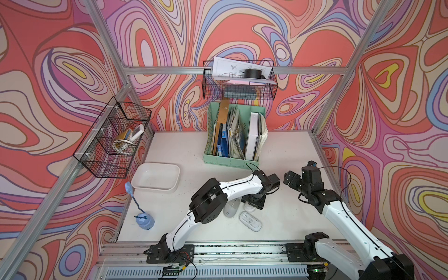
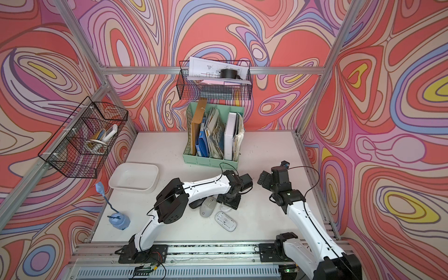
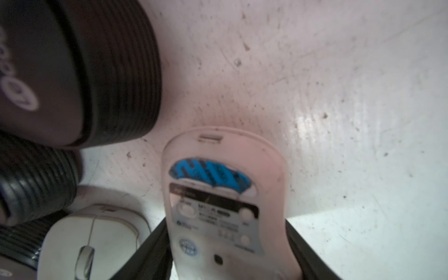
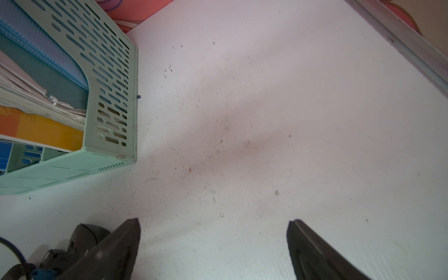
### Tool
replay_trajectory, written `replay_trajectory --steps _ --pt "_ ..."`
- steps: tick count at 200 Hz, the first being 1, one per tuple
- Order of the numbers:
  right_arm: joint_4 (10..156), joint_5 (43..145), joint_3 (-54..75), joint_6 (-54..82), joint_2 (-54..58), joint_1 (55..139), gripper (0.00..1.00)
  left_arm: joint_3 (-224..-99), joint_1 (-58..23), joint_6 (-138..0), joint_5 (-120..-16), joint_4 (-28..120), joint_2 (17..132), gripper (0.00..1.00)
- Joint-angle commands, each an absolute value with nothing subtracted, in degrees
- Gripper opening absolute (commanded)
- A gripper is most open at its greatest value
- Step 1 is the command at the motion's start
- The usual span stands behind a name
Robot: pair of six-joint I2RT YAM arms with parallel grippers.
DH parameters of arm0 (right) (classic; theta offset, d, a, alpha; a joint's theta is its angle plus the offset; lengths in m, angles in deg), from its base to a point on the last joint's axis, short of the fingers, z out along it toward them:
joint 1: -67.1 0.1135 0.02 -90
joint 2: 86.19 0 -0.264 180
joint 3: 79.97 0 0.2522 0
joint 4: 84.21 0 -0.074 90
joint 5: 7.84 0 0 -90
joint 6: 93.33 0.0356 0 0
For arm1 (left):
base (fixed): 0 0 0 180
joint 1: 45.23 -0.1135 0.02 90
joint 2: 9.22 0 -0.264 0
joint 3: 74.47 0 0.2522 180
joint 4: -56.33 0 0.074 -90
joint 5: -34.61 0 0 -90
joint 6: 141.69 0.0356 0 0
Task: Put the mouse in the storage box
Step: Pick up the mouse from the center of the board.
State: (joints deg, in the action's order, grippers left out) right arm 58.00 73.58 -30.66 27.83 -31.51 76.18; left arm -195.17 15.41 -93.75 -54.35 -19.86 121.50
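Left wrist view: my left gripper is clamped across the upturned white mouse, low at the table, its long axis running straight out between my jaws, the storage box out of view, well to my left.
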Motion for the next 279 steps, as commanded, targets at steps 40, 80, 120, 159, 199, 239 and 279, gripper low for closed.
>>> replay_trajectory --steps 40,80,120,159,199,239,279 --pt "57.25 73.34 -30.54 28.2 -32.09 76.5 0.96 -181.85 13.02 -94.14 -62.29 -4.91 111.62 0.5" --pt "58.04 74.92 -31.23 27.74 -32.18 76.59 0.96 -171.38 10.31 -96.54 -68.32 8.81 103.77 0.49" --pt "60.23 78.68 -32.62 28.2 -33.52 77.2 0.96 -162.66 7.02 -100.75 -72.91 21.62 97.49 0.48" --pt "62.27 81.24 -33.24 27.84 -35.36 77.95 0.96 -153.72 4.56 -104.54 -75.91 35.88 90.54 0.48" --pt "66.64 85.1 -33.89 27.08 -36.56 82.04 0.95 -142.81 1.34 -109.8 -77.63 51.53 84.05 0.49" --pt "76.68 89.52 -37.35 27.34 -39.04 89.46 0.94 -135.48 -2.46 -119.33 -78.16 65.06 82.29 0.49" --pt "89.56 91.22 -43.33 25.65 -39.75 97.01 0.92 -133.0 -3.92 -127.73 -77.32 71.1 81.35 0.5"
